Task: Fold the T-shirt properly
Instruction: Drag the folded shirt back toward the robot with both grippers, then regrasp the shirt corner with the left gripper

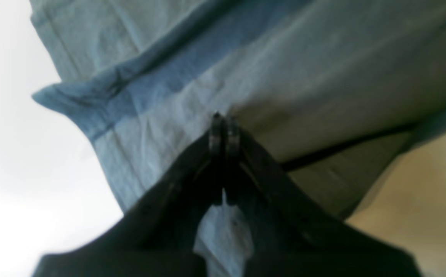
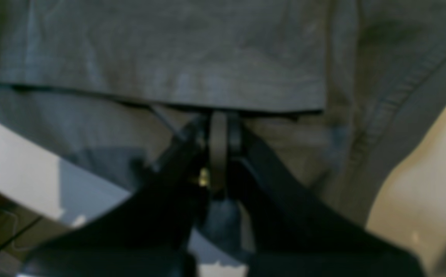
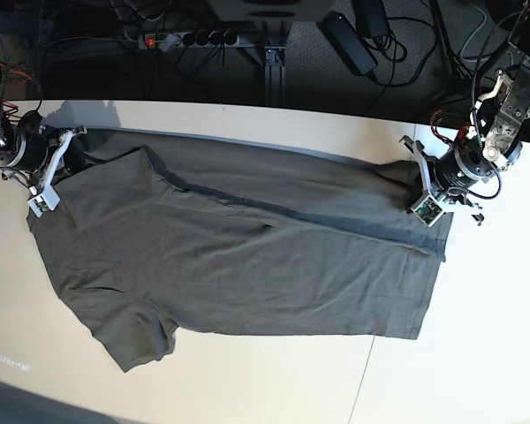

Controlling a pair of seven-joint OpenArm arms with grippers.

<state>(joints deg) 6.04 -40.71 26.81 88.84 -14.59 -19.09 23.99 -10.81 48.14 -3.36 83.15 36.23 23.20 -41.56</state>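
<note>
The dark grey-olive T-shirt (image 3: 247,265) lies spread wide across the white table (image 3: 477,353), with one sleeve (image 3: 141,340) at the front left. A darker fold band runs across it from upper left to right. My left gripper (image 3: 427,208) is at the shirt's right end. In the left wrist view it (image 1: 223,120) is shut, with the cloth (image 1: 284,77) pinched at its tips. My right gripper (image 3: 39,200) is at the shirt's left end. In the right wrist view it (image 2: 221,117) is shut at a folded hem edge of the shirt (image 2: 169,57).
A power strip (image 3: 190,39), cables and a black adapter (image 3: 349,40) lie on the dark floor behind the table's far edge. Bare table shows in front of and to the right of the shirt. Both arms sit near the table's side edges.
</note>
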